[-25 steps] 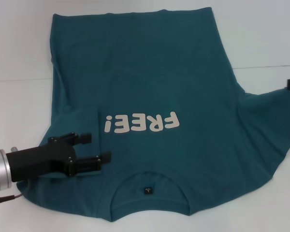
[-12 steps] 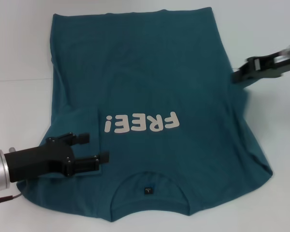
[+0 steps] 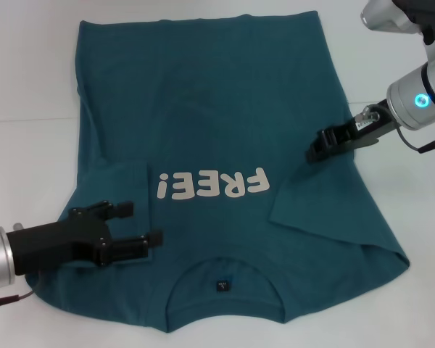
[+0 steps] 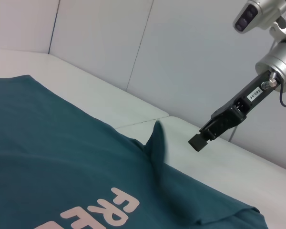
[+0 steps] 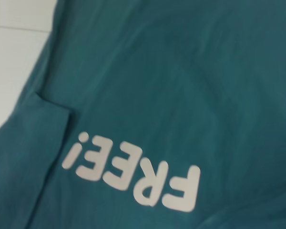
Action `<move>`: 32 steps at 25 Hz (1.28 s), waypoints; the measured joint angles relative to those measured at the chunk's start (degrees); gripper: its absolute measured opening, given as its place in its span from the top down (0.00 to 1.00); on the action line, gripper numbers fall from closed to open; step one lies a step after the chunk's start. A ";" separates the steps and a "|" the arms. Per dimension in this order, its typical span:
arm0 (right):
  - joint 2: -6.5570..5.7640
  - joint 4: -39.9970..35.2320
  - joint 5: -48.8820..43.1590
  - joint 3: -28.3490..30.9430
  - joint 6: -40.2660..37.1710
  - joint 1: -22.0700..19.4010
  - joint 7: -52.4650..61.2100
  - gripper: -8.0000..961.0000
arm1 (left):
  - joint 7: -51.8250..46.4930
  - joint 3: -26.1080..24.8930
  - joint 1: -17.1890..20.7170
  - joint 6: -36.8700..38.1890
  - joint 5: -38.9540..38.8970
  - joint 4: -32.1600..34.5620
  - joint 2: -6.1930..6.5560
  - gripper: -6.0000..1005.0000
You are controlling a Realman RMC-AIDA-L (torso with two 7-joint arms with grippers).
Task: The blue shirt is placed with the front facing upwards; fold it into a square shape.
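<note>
The blue shirt (image 3: 217, 109) lies flat, front up, with the pale "FREE!" print (image 3: 212, 185) showing and the neck toward me. Its left sleeve (image 3: 119, 185) is folded onto the body. My left gripper (image 3: 139, 222) is open and empty, just above the shirt near that sleeve. Its right sleeve (image 3: 326, 203) lies folded inward over the body. My right gripper (image 3: 315, 151) is at that fold's upper edge. In the left wrist view the right gripper (image 4: 198, 141) is nearly shut, holds nothing, and stands apart from the sleeve's raised tip (image 4: 157, 136). The right wrist view shows the print (image 5: 133, 176).
The shirt rests on a white table (image 3: 29, 80) with bare surface on both sides and a seam line (image 3: 402, 100) at the right. White wall panels (image 4: 109, 43) stand behind the table.
My right gripper has carried the right sleeve inward over the shirt body and let it go. The sleeve now lies folded. My left gripper has stayed in place.
</note>
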 joint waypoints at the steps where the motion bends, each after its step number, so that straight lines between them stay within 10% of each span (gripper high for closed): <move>1: 0.09 -0.47 0.60 0.14 -0.35 -0.30 0.00 0.94 | -0.05 0.00 0.02 -0.04 0.00 -0.07 0.00 0.07; 5: -0.28 -1.13 4.04 0.52 -1.40 -1.64 -0.37 0.94 | -0.76 -1.70 0.07 0.24 -0.02 -0.45 0.06 0.07; 24: -2.30 -8.89 32.75 15.41 -17.35 -31.79 -18.56 0.03 | -22.13 -6.81 7.98 -5.23 2.00 -6.07 3.99 0.07; 32: -2.21 -4.95 32.51 18.28 -15.63 -34.38 -24.69 0.02 | -23.81 -6.24 8.24 -7.80 9.44 -7.89 3.48 0.07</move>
